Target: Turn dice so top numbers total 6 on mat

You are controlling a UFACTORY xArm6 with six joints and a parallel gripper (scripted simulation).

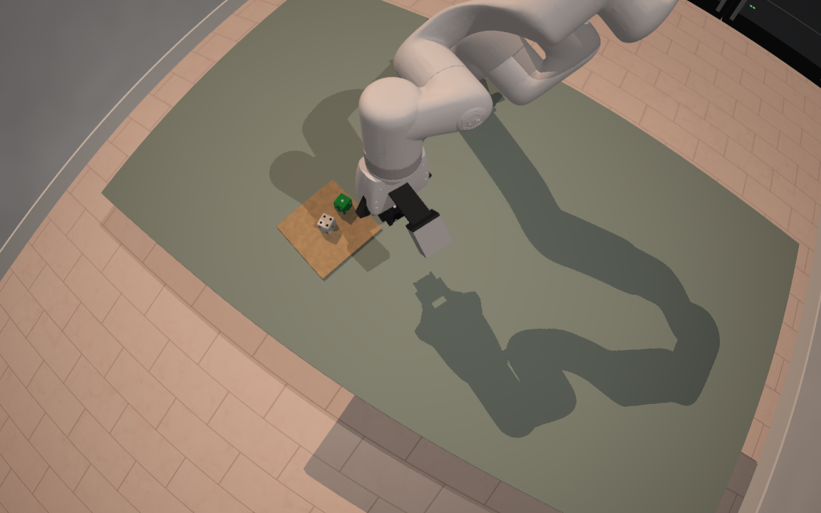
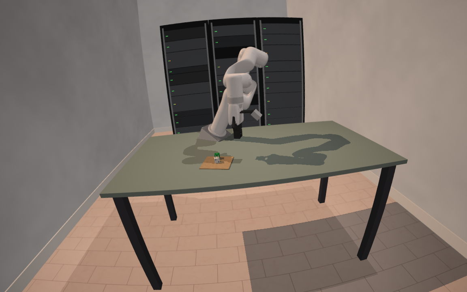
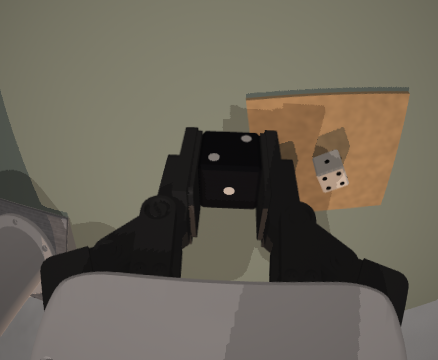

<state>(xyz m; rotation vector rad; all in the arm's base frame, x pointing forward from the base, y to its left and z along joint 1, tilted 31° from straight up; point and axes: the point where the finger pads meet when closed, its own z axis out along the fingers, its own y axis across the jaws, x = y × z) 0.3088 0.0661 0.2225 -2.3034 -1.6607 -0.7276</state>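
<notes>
The arm (image 1: 392, 127) (image 2: 234, 86) reaches over the table (image 1: 592, 210) (image 2: 282, 170) with its wrist pointing down — the gripper (image 3: 230, 153) clamps the black die between its fingers, off the mat (image 1: 324, 258) (image 2: 213, 166) (image 3: 369, 140). The black die (image 3: 229, 172) shows a two and a one to the wrist camera. On the mat sit the white die (image 1: 326, 222) (image 2: 216, 159) (image 3: 330, 171), four up, and the green die (image 1: 343, 202) (image 2: 217, 155) — its top looks like a one, though small.
</notes>
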